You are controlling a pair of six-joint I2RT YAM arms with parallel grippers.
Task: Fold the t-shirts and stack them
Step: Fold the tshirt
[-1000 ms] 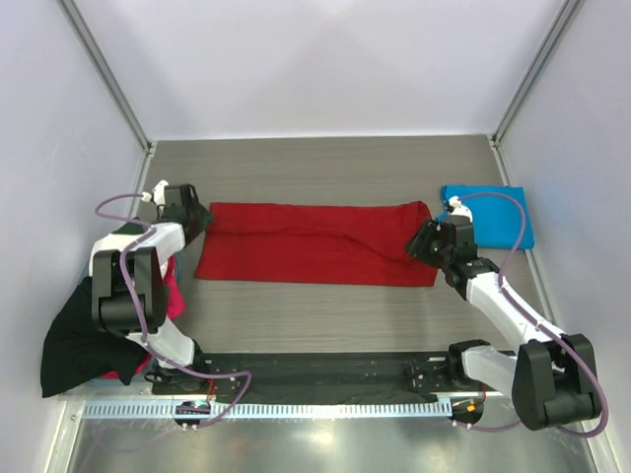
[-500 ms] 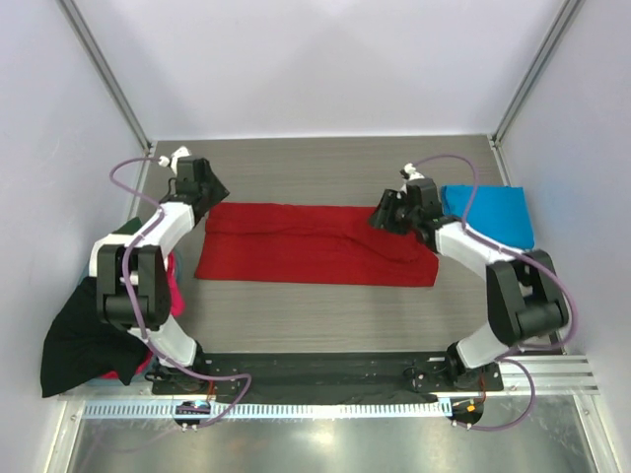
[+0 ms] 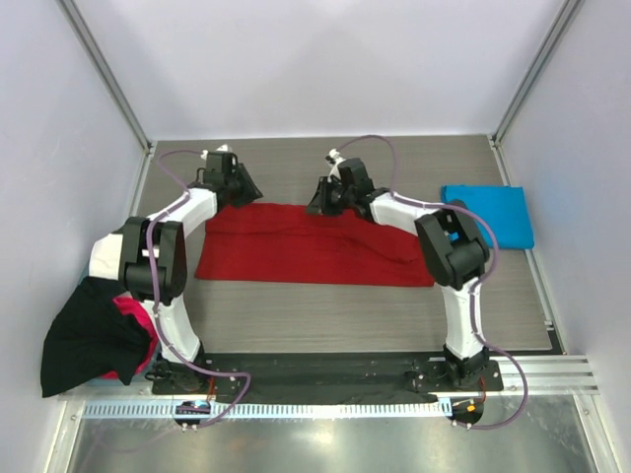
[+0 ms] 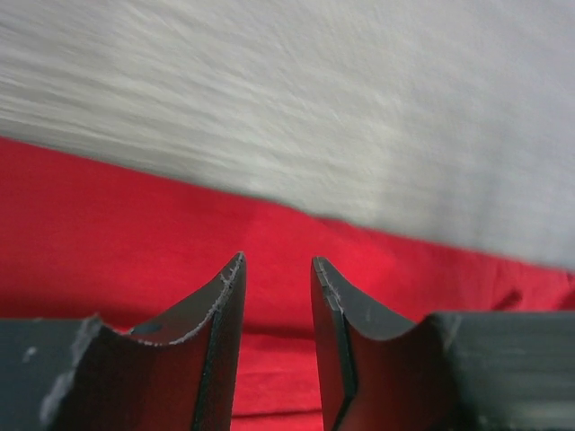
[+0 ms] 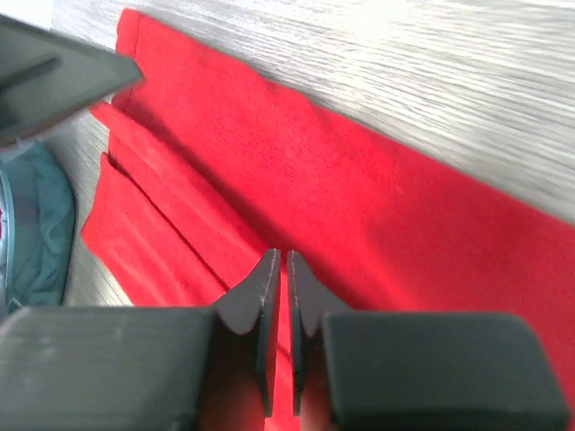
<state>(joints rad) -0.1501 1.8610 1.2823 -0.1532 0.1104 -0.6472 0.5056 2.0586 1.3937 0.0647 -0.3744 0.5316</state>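
Observation:
A deep red t-shirt [image 3: 315, 251] lies folded into a long strip across the middle of the table. My left gripper [image 3: 246, 189] hangs over its far left corner. In the left wrist view the left gripper [image 4: 277, 260] is open, and only red cloth [image 4: 135, 224] shows beyond the gap. My right gripper [image 3: 315, 204] sits at the middle of the strip's far edge. Seen from the wrist, the right gripper [image 5: 279, 254] is closed to a thin slit just over the red cloth [image 5: 359, 197]. Whether cloth is pinched in it I cannot tell. A bright blue t-shirt [image 3: 488, 217] lies folded at the right.
A heap of a black shirt [image 3: 84, 340] and a magenta shirt [image 3: 136, 325] lies at the near left by the left arm's base. Metal frame posts and white walls close in the table on three sides. The left arm's gripper body [image 5: 54, 72] shows in the right wrist view.
Both arms swung inward along the red shirt's far edge, the right from its right end to the middle, the left from its left end to the far left corner. Both jaws narrowed, the right far more.

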